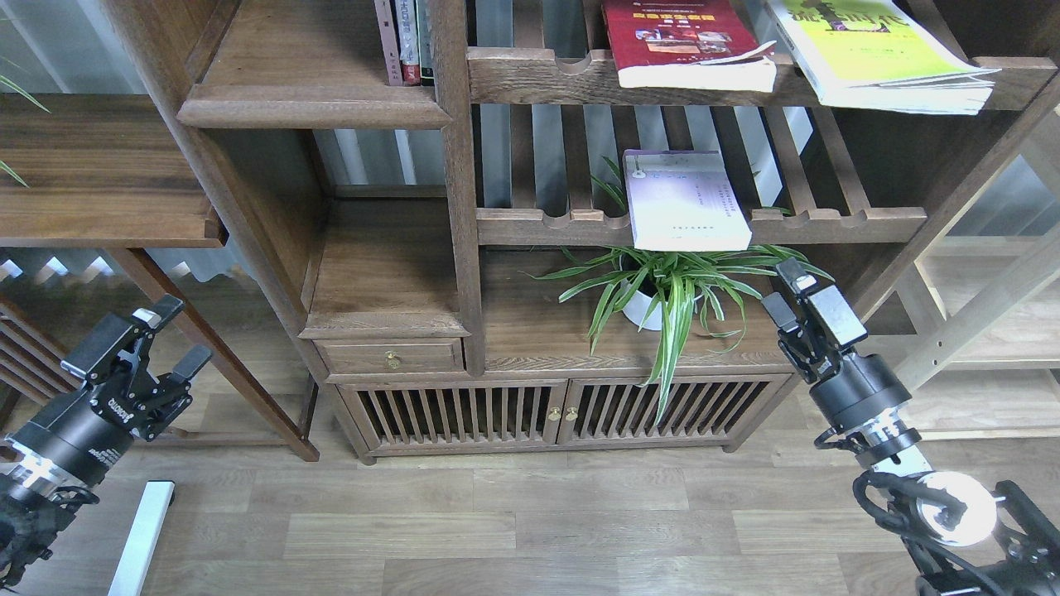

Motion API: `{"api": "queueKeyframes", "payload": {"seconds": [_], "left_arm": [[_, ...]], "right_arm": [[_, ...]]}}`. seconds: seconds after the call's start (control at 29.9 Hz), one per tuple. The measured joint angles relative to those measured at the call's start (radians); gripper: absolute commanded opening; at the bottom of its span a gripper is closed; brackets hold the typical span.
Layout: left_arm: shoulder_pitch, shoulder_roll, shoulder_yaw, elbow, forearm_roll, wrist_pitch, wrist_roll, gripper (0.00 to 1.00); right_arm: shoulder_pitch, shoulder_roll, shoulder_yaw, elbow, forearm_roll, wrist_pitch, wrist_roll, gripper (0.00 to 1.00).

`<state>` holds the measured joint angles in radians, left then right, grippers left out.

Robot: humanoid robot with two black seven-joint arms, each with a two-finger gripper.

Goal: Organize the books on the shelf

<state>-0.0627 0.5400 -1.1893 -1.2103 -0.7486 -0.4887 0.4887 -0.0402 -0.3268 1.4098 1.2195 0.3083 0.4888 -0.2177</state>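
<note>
My left gripper point(170, 335) hung at eight o'clock, fingers spread and holding nothing. My right gripper point(787, 290) sat at four o'clock, jaws parted and empty, just below the lavender-white book point(683, 201) lying flat on the lower slatted rack point(828, 222). The red book point(679, 41) and yellow-green book point(878, 54) lay at one o'clock on the upper rack point(538, 79). The shelf point(306, 103) stood at eleven o'clock.

A study or living room, we think.
We see a dark wooden bookcase point(451, 207) with books point(683, 41), a potted plant point(662, 290), slatted cabinet doors point(546, 411), and wood-plank flooring point(513, 521).
</note>
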Motion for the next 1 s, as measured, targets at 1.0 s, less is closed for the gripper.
{"api": "queueKeyframes", "payload": {"seconds": [1.0], "left_arm": [[0.003,-0.005,0.008,0.000,0.002,0.000,0.000,0.99]], "right_arm": [[-0.007,0.000,0.002,0.003,0.000,0.000,0.000,1.00]]}}
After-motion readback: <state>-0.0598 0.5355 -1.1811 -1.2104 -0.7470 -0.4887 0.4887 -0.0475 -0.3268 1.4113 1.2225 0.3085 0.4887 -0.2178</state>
